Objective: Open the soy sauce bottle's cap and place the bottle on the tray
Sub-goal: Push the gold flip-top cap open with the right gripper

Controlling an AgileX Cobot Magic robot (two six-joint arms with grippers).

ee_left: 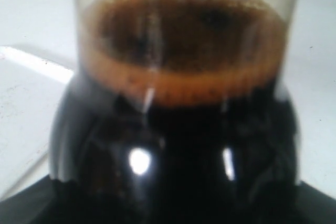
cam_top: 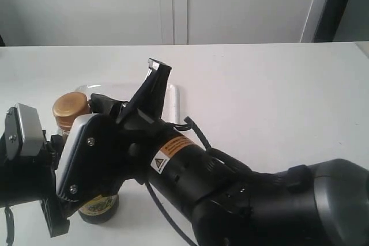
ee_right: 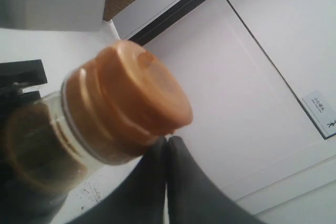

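The soy sauce bottle (cam_top: 99, 208) stands upright on the table at the front left. Its dark body (ee_left: 184, 150) fills the left wrist view. My left gripper (cam_top: 56, 142) is closed round the bottle's body from the left. The golden-brown cap (ee_right: 128, 103) sits on the neck with its lid down. My right gripper (ee_right: 167, 139) is shut, its two fingertips pressed together and touching the underside of the lid's rim. In the exterior view the right arm reaches across and hides most of the bottle; the cap (cam_top: 71, 108) shows above it. The white tray (cam_top: 174, 101) lies behind.
The right arm's black body (cam_top: 259, 200) fills the front of the exterior view. White table (cam_top: 277, 96) stretches to the right and back. A white wall (cam_top: 230, 4) with panel seams rises behind the table.
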